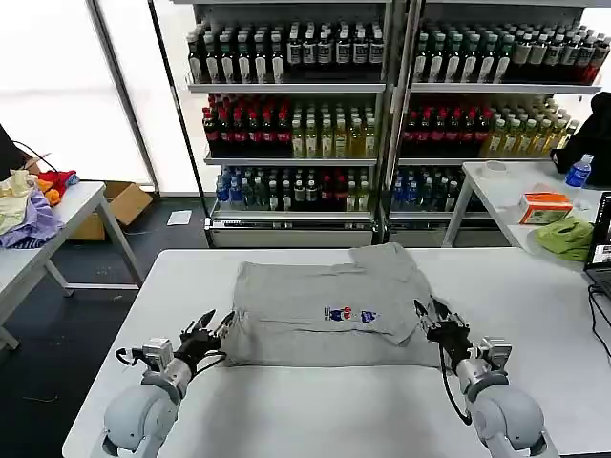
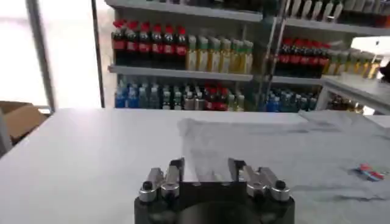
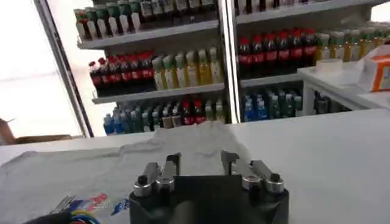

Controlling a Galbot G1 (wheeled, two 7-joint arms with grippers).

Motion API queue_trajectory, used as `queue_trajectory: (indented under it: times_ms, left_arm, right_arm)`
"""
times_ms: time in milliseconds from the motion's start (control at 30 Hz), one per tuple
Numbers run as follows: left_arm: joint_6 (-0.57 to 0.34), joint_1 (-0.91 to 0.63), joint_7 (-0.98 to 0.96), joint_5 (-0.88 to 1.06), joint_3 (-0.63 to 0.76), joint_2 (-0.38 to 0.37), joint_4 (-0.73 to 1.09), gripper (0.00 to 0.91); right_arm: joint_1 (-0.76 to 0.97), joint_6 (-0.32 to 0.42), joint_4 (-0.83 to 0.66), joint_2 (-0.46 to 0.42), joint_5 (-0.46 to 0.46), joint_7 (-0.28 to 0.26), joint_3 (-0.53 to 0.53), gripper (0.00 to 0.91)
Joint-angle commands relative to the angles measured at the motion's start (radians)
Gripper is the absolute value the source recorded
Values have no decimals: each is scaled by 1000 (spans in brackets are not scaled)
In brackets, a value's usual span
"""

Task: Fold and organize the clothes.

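A light grey T-shirt (image 1: 315, 310) lies on the white table (image 1: 315, 410), partly folded, with one layer laid across nearly its full width. A small multicoloured print (image 1: 348, 313) shows near its middle. My left gripper (image 1: 218, 326) stands open at the shirt's near-left corner, low over the table. In the left wrist view the left gripper (image 2: 206, 169) has nothing between its fingers and the shirt (image 2: 274, 146) spreads ahead. My right gripper (image 1: 430, 313) is open at the shirt's near-right edge. In the right wrist view the right gripper (image 3: 200, 161) hovers over grey cloth (image 3: 122, 170), beside the print (image 3: 91, 204).
Bottle shelves (image 1: 305, 105) stand behind the table. A side table on the left carries purple, yellow and red fabrics (image 1: 29, 205), with a cardboard box (image 1: 119, 205) beyond it. The right table holds a lime-green cloth (image 1: 565, 237), an orange box (image 1: 546, 207) and a blue bottle (image 1: 579, 172).
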Motion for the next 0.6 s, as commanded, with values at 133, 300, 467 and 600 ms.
queue_trajectory:
  times_ms: [133, 300, 467, 600]
  left_arm:
    - [-14, 199, -16, 23, 19, -33, -123, 907]
    - [-21, 142, -18, 27, 51, -54, -47, 816]
    - [-35, 95, -17, 23, 64, -65, 22, 40]
    - [-40, 93, -19, 17, 77, -69, 45, 10]
  right_arm:
    - [-187, -60, 75, 42, -87, 109, 35, 796]
    - [-150, -79, 42, 50, -44, 148, 15, 0]
    - [-136, -95, 31, 54, -39, 159, -4, 0]
    - [-128, -93, 22, 56, -37, 160, -6, 0]
